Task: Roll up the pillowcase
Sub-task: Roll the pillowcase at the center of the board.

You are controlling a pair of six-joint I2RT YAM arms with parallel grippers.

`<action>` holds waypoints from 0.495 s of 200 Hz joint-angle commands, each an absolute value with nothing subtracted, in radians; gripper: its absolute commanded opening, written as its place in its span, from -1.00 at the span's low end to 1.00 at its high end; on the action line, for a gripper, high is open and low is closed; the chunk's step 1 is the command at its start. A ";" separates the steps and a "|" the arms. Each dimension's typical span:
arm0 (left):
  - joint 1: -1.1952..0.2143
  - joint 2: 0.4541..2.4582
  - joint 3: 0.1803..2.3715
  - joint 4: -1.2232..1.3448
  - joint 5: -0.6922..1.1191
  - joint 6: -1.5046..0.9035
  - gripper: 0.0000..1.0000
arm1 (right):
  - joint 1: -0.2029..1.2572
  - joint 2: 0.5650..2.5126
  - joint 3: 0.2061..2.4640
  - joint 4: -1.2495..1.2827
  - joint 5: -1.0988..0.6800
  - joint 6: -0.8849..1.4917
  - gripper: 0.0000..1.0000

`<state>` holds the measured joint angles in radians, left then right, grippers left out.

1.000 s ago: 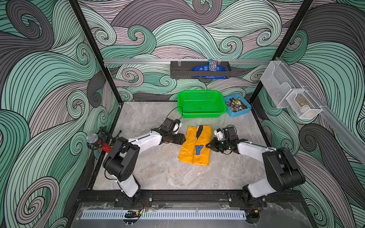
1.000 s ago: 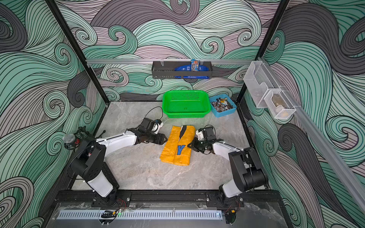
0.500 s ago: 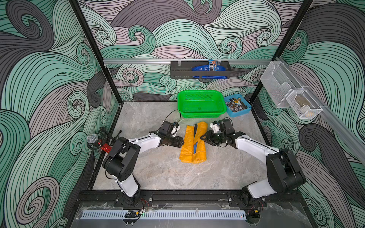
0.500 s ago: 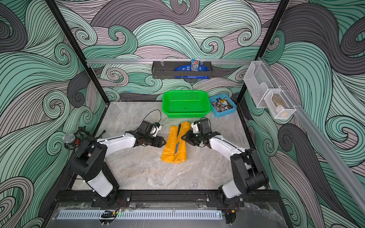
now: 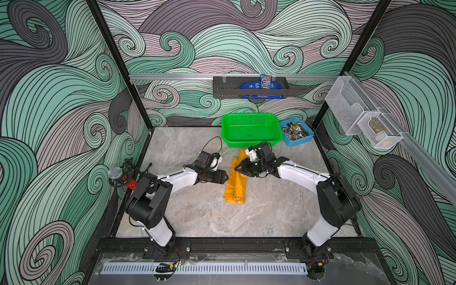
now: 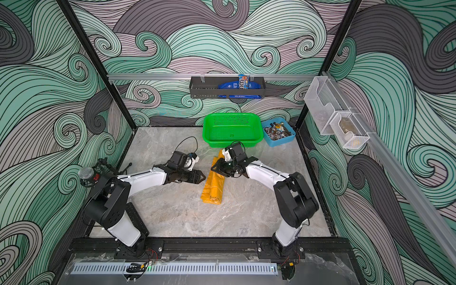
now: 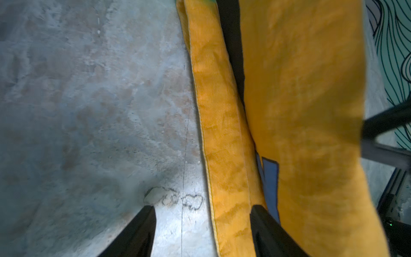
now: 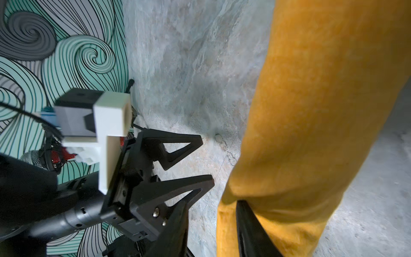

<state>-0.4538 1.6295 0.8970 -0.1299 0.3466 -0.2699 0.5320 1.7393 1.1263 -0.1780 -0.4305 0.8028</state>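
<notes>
Rolling the pillowcase (image 5: pixel 236 180), seemingly one strip left
Left pincer (image 5: pixel 225 178) is waiting wide open beside it, right pincer (image 5: pixel 240 170) hovering half open, empty; next needing a grip on the roll

The mustard-yellow fabric pillowcase (image 5: pixel 235 182) lies rolled into a long, narrow, wrinkled bundle near the middle of the grey marbled bench (image 5: pixel 197 217), running back to front. Its near end shows a coiled spiral, and a blue, black-edged print peeks from one fold.
</notes>
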 commanded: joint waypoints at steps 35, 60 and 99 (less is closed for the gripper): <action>-0.443 1.478 0.874 -0.202 0.393 -0.317 0.40 | 0.528 1.824 1.228 -0.178 -0.395 0.722 -0.24; -0.469 1.436 0.809 -0.117 0.463 -0.361 0.37 | 0.513 1.880 1.255 -0.148 -0.409 0.686 -0.25; -0.515 1.476 0.780 -0.068 0.472 -0.377 0.32 | 0.503 1.976 1.311 -0.071 -0.470 0.673 -0.30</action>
<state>-0.4873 1.4570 0.7834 -0.1177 0.4362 -0.3534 0.5087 1.9358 1.2858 -0.1253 -0.4335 0.7052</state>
